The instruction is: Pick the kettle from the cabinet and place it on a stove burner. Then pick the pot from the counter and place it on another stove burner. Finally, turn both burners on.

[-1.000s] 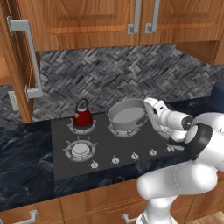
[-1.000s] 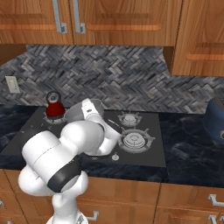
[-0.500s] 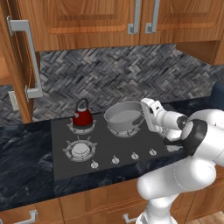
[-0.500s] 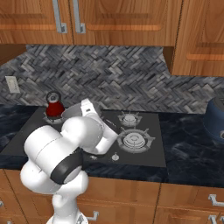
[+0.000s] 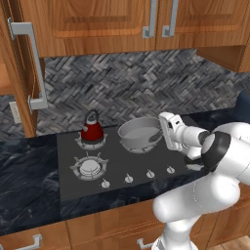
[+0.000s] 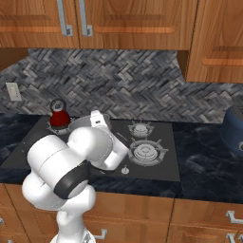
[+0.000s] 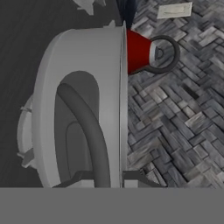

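While my pincer (image 7: 109,177) grips the pot (image 5: 140,133) handle, it sits over a back burner (image 5: 141,145). Kettle (image 5: 92,129) stands beside (herringbone backsplash (image 5: 122,85) behind). My hand view adds a wall outlet (image 7: 174,10).

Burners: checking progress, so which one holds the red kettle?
The back left burner holds the kettle; the pot sits beside it.

The pot (image 5: 139,133) was matt grey steel, the kettle (image 5: 92,130) glossy dark red. The counter (image 5: 29,190) was glossy black veined stone, the cooktop (image 5: 124,163) matt dark grey, the cabinet (image 5: 19,63) warm brown wood.
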Robot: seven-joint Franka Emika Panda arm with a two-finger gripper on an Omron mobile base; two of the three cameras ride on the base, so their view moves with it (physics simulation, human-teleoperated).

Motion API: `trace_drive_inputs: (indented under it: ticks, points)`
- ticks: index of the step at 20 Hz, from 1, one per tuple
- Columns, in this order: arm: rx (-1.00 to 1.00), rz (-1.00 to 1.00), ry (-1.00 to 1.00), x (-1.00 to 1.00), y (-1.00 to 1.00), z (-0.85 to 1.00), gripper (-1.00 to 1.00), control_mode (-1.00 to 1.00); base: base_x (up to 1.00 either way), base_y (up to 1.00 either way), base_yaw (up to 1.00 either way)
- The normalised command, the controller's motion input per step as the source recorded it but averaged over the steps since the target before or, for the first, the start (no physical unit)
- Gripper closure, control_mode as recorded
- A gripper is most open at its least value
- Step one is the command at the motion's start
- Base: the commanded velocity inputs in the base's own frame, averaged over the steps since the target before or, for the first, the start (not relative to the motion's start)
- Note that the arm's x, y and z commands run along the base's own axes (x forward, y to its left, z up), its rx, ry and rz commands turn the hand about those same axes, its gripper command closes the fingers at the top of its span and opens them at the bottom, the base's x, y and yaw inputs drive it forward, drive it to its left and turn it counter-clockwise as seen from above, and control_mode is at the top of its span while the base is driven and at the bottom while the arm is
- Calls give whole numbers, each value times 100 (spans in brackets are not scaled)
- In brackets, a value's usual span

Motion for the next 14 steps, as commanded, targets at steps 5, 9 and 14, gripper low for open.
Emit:
trace_drive_inputs:
  ticks: [5, 9, 14]
  points:
    - [9, 6, -5, 10, -39, -6, 100, -100, 0, 0, 0]
    - [8, 6, -4, 11, -34, -13, 100, -100, 0, 0, 0]
    - [8, 6, -2, 11, -24, -16, 100, -100, 0, 0, 0]
